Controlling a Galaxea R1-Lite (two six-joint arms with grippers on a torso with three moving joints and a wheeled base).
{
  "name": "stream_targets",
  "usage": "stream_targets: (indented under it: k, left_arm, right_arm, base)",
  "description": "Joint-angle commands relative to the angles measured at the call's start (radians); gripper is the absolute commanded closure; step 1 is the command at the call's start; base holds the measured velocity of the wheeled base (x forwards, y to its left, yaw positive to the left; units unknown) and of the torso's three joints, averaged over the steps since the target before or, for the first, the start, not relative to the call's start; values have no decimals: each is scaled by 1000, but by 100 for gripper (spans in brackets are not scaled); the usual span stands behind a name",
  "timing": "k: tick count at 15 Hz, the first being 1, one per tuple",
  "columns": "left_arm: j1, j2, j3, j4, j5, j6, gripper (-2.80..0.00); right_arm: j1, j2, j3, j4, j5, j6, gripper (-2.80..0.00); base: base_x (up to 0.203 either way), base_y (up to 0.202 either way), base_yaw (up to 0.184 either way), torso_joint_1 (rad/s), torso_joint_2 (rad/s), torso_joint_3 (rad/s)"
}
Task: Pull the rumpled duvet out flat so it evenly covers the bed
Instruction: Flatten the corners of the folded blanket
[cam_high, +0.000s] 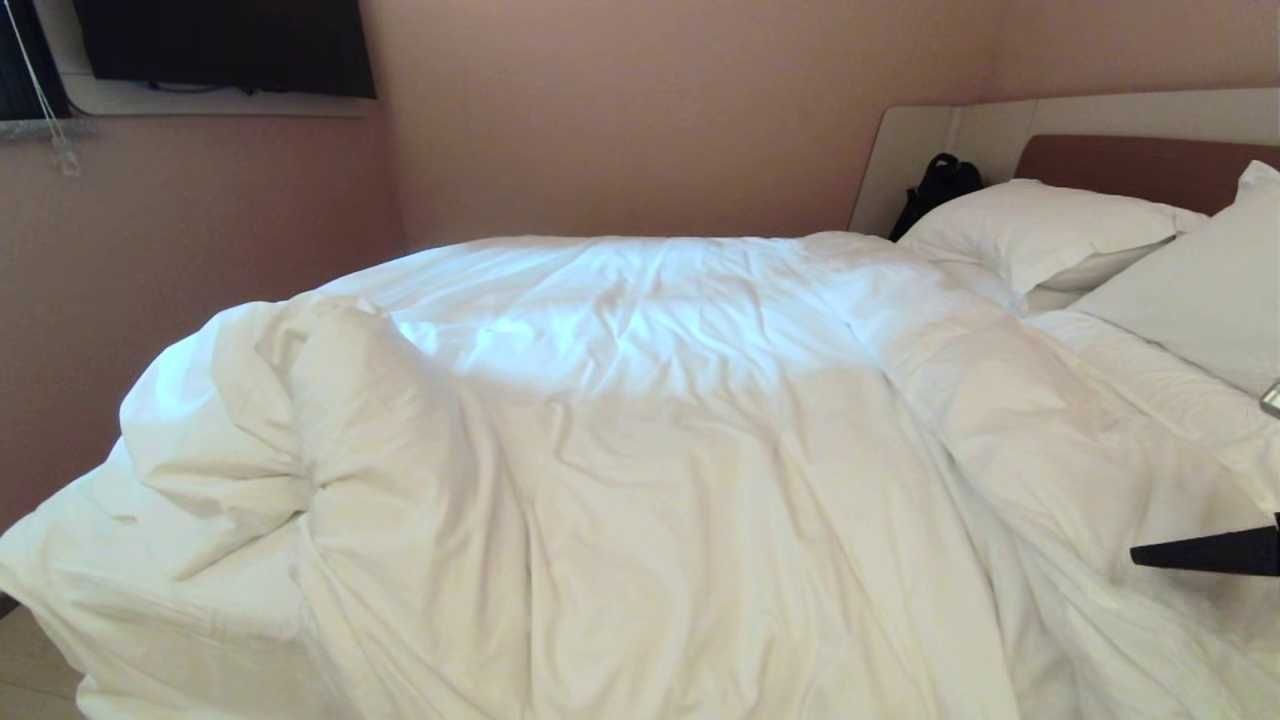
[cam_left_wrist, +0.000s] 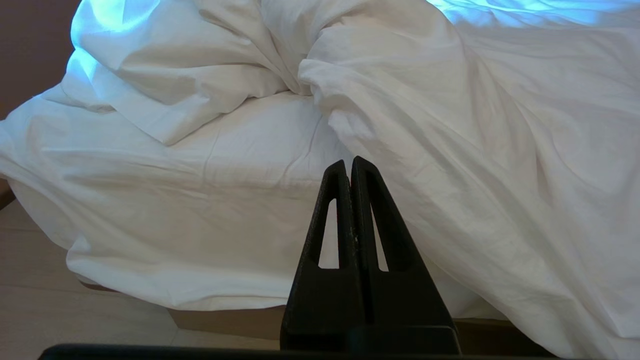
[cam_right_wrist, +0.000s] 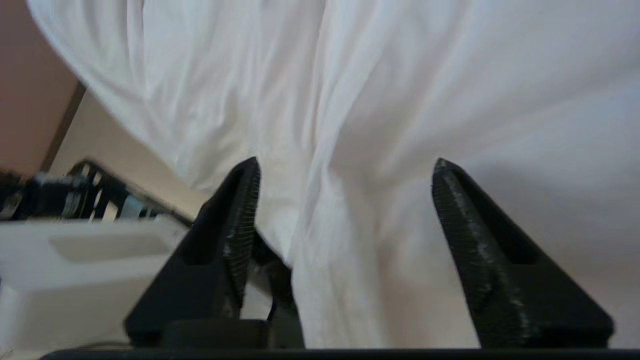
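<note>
The white duvet (cam_high: 640, 420) lies creased over the bed (cam_high: 150, 600), bunched into a thick roll at the near left corner and hanging over the near side. My right gripper (cam_high: 1210, 551) shows as one dark finger at the right edge, low against the duvet. In the right wrist view my right gripper (cam_right_wrist: 346, 162) is open, with a hanging fold of the duvet (cam_right_wrist: 400, 100) between the spread fingers, unclamped. My left gripper (cam_left_wrist: 348, 162) is shut and empty, held off the bed's corner where the mattress sheet (cam_left_wrist: 200, 200) lies bare beside the duvet (cam_left_wrist: 475, 150).
Two white pillows (cam_high: 1040, 235) (cam_high: 1200, 280) lean at the brown headboard (cam_high: 1140, 165), with a black bag (cam_high: 940, 190) beside them. Pink walls close in behind and on the left, with a dark screen (cam_high: 225, 45) up high. Pale floor (cam_left_wrist: 75, 310) runs along the tan bed base (cam_left_wrist: 225, 320).
</note>
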Motion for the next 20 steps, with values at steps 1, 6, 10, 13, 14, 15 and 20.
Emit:
stream_targets:
  k: [1, 6, 10, 13, 14, 15, 20]
  left_arm:
    - [0, 0, 0, 0, 0, -1, 0]
    - [0, 1, 0, 0, 0, 0, 0]
    - [0, 0, 0, 0, 0, -1, 0]
    - [0, 0, 0, 0, 0, -1, 0]
    - [0, 0, 0, 0, 0, 1, 0]
    - [0, 0, 0, 0, 0, -1, 0]
    - [0, 0, 0, 0, 0, 0, 0]
  right_arm:
    - [-57, -28, -74, 1, 5, 58, -280]
    - [-202, -109, -111, 8, -212, 218, -280]
    - [-207, -172, 33, 6, -281, 246, 0]
    - [-206, -201, 98, 9, -281, 254, 0]
    - [-206, -220, 114, 9, -280, 281, 0]
    - [-206, -237, 127, 8, -276, 319, 0]
    - [-181, -406, 239, 8, -242, 396, 0]
  base:
    - [0, 0, 0, 0, 0, 0]
    - [0, 0, 0, 0, 0, 0]
    - [0, 0, 0, 0, 0, 0]
    - [0, 0, 0, 0, 0, 0]
    - [0, 0, 0, 0, 0, 0]
    - [0, 0, 0, 0, 0, 0]
    - [0, 0, 0, 0, 0, 0]
